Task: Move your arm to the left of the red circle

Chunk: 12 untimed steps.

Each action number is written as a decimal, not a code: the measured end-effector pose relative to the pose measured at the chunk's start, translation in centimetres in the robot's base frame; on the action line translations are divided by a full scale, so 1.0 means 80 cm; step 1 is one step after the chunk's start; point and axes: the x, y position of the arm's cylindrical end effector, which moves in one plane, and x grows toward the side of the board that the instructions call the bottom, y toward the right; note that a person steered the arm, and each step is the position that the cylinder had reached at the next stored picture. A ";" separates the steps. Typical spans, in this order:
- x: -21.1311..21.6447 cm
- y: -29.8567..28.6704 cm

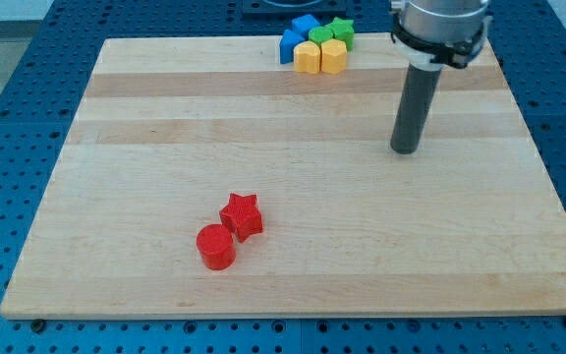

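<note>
The red circle (216, 247) is seen near the bottom of the wooden worktop (116, 197), with the red star (242, 216) touching it on its upper right. The spot to the circle's left is bare. Well away from the circle, toward the view's upper right, my tip (404, 150) is set down on the worktop, the dark rod held upright beneath the arm's grey collar. Farther from the circle, at the top edge, a cluster of blue blocks (297, 35), green blocks (334, 30) and yellow blocks (320, 56) is gathered. The approach is judged barely begun: a long sweep down and leftward is called for, passing clear of the star. No gripper is fitted, so no open or closed state can be reported.
</note>
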 end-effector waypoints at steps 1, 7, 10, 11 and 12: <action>0.000 0.000; 0.001 -0.023; -0.019 -0.186; 0.012 -0.261; 0.033 -0.333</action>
